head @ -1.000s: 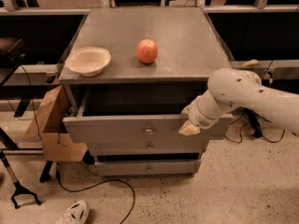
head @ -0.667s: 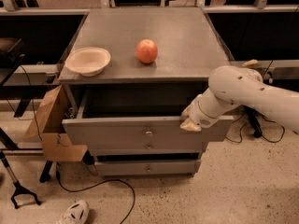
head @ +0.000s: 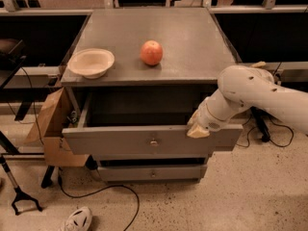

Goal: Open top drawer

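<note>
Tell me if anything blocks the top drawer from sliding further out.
Nothing visible does. The gripper sits on the top drawer at its front edge, right of the knob, with nothing between them. The cardboard box stands beside the drawer's left side, and the shoe lies low on the floor, below its path.

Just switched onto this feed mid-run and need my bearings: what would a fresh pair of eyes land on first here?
The top drawer stands pulled well out of the grey cabinet, its dark inside showing. The white arm reaches in from the right, and its gripper sits on the upper edge of the drawer front, right of the knob. On the cabinet top, a red apple lies near the middle and a pale bowl sits by the front left corner.
</note>
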`<state>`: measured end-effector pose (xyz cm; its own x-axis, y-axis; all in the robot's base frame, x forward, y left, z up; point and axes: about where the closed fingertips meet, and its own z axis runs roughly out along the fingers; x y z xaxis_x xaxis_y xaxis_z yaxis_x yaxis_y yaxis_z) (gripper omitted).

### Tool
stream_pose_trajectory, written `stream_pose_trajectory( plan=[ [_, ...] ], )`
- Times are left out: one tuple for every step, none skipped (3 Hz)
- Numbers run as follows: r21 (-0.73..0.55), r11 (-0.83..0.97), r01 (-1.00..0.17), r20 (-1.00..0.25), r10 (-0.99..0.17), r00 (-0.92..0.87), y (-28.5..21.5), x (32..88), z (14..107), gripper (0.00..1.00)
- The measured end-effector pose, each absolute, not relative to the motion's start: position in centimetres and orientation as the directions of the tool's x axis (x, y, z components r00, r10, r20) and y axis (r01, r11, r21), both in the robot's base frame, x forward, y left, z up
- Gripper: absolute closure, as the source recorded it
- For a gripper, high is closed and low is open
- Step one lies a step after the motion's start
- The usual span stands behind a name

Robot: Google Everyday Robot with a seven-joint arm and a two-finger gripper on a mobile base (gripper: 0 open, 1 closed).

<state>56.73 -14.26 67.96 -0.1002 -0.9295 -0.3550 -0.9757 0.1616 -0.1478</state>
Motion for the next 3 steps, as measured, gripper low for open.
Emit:
stream_pose_trajectory(
  plan=[
    [-0.148, 0.162, -0.976, -0.355, -0.93, -0.1, -14.3, 56.7, 68.1, 0.58],
    [-0.131, 0.158, -0.979, -0.35, -0.931, -0.103, -15.4, 56.0, 67.7, 0.35],
    [-0.13, 0.158, -0.979, -0.349, -0.931, -0.103, -15.4, 56.0, 67.9, 0.11]
  ],
)
